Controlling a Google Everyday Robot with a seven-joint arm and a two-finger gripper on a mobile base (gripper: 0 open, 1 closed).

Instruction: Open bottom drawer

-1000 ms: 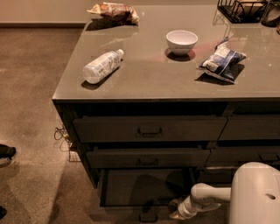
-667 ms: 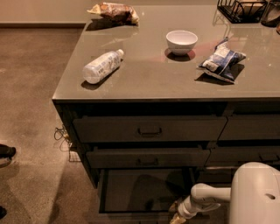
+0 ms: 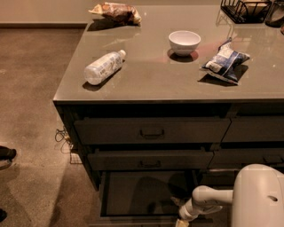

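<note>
The bottom drawer (image 3: 133, 195) is the lowest of the three-drawer stack and stands pulled out, with its dark flat interior showing. Its front and pull lie at the lower edge of the view, mostly cut off. My gripper (image 3: 181, 221) is at the drawer's front right, at the very bottom of the view, and the white arm (image 3: 206, 199) reaches to it from the right. The gripper is mostly in frame. The top drawer (image 3: 152, 131) and the middle drawer (image 3: 150, 160) above are closed.
On the grey countertop (image 3: 151, 88) lie a plastic bottle (image 3: 103, 67), a white bowl (image 3: 184, 42), a blue snack bag (image 3: 225, 62), a brown bag (image 3: 116, 12) and a wire basket (image 3: 244, 9). The neighbouring drawer stack (image 3: 253, 128) is at right. Cables (image 3: 62, 135) and a shoe (image 3: 6, 154) are at left.
The bottom drawer has slid farther out, showing more of its interior. My gripper has opened fully.
</note>
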